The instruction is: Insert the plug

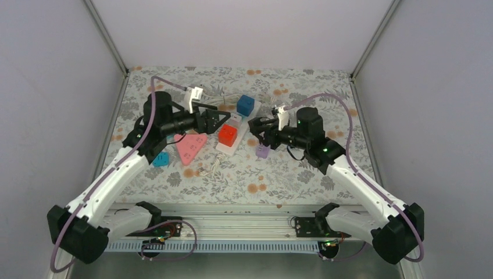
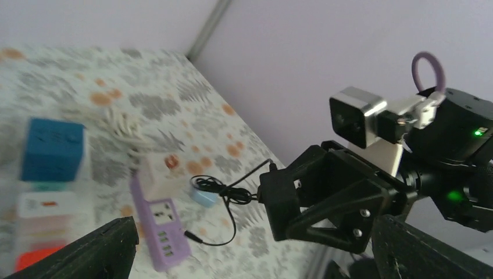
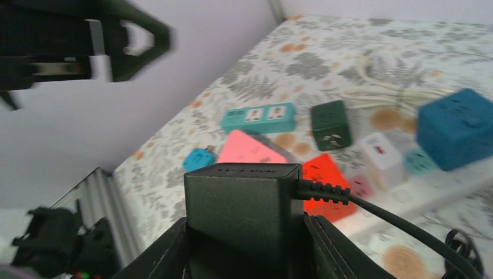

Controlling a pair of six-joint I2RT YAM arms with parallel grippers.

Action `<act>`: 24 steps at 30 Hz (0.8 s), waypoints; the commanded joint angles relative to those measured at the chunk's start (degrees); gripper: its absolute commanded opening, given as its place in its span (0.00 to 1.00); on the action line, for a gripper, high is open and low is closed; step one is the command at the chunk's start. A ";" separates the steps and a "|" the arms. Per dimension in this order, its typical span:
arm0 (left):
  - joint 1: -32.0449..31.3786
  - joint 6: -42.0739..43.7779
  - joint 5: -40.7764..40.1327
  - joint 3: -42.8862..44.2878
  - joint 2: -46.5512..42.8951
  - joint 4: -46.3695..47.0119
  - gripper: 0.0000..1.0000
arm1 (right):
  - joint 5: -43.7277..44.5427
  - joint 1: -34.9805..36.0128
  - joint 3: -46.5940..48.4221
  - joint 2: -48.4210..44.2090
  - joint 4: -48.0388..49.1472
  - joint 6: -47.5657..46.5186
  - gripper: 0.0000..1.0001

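Plug (image 3: pixel 244 203): a black boxy adapter in matte plastic with squared edges. It is held off the table between the right gripper's fingers, and I cannot see its prongs in any view.
Right gripper (image 1: pixel 256 129): clamped on the plug's flat sides. I judge that this gives a steady hold and leaves the prong face free for pushing in.
Cord (image 3: pixel 378 215): a thin black rubbery lead with a ribbed collar where it leaves the plug. It trails off to one side, and I would watch it for snagging.
Left gripper (image 1: pixel 218 121): jaws spread wide and holding nothing, hovering near the red cube (image 1: pixel 227 135). I read this as readiness to steady a strip during insertion.
White strip (image 1: pixel 235 122): a long bar of smooth hard plastic that carries the red cube and a blue cube (image 1: pixel 245 104).
Purple strip (image 2: pixel 165 232): a slim lilac bar lying socket faces up, near the right gripper. It is probably the closest free socket.
Other sockets: a pink triangular block (image 1: pixel 190 147), a teal bar (image 3: pixel 258 117) and a dark green cube (image 3: pixel 330 124), all lying flat.
Table (image 1: pixel 279 174): covered with a floral cloth, on which I expect light strips could slide when pushed.
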 commanded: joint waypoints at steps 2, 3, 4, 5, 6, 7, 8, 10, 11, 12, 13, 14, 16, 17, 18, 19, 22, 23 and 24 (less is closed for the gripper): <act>-0.59 -6.96 13.01 1.48 5.44 0.67 1.00 | -5.34 4.64 -0.66 0.64 6.32 -3.72 0.41; -0.60 -8.04 14.29 1.12 5.85 1.59 1.00 | -4.98 5.41 -0.43 1.22 5.95 -4.55 0.41; -0.59 -9.23 15.31 0.76 6.03 2.41 1.00 | -4.50 6.28 0.26 1.84 5.26 -5.40 0.41; -0.67 -10.03 16.67 0.55 6.33 3.02 1.00 | -3.71 7.16 1.00 2.60 4.52 -6.54 0.41; -0.69 -10.43 17.99 0.72 6.71 2.96 1.00 | -2.26 8.08 2.00 3.48 3.29 -7.42 0.41; -0.69 -10.44 19.05 1.18 7.44 1.64 1.00 | -0.50 9.09 3.28 4.45 1.76 -8.63 0.41; -0.69 -10.42 20.21 1.80 8.11 -0.36 0.98 | 0.50 9.87 4.76 5.71 0.16 -9.88 0.41; -0.69 -10.67 22.19 2.31 9.11 -2.58 0.94 | 3.07 11.48 7.59 8.25 -2.46 -11.98 0.41; -0.76 -10.54 23.07 2.35 9.41 -3.31 0.92 | 4.26 12.11 8.76 9.43 -3.49 -12.76 0.41; -0.78 -10.19 23.70 2.41 9.78 -4.68 0.91 | 5.31 12.62 9.85 10.46 -4.35 -13.45 0.41; -0.78 -9.34 23.61 2.55 10.17 -6.76 0.90 | 5.82 13.02 10.80 11.58 -5.10 -14.02 0.41; -0.80 -8.15 23.55 2.83 10.46 -8.48 0.88 | 6.40 13.39 11.63 12.44 -5.63 -14.53 0.41; -0.70 -6.66 23.55 3.14 11.12 -11.15 0.84 | 6.86 13.97 12.56 13.56 -6.04 -15.02 0.41; -0.71 -5.92 23.38 3.31 11.39 -12.08 0.81 | 6.85 14.20 12.75 13.90 -6.04 -15.26 0.41; -0.72 -5.21 23.06 3.55 11.60 -13.01 0.78 | 6.94 14.34 12.90 14.07 -5.94 -15.35 0.41; -0.70 -4.53 22.68 3.87 11.66 -13.98 0.76 | 6.85 14.47 12.95 14.14 -5.83 -15.45 0.41; -0.61 -2.80 22.07 5.14 11.72 -15.83 0.61 | 6.46 14.76 12.76 14.14 -5.59 -15.75 0.40; -0.58 -2.56 22.12 5.50 11.71 -15.90 0.56 | 6.03 14.79 12.71 14.11 -5.55 -15.88 0.40; -0.60 -2.07 22.20 5.87 11.83 -16.01 0.52 | 5.43 14.84 12.76 14.12 -5.58 -16.11 0.39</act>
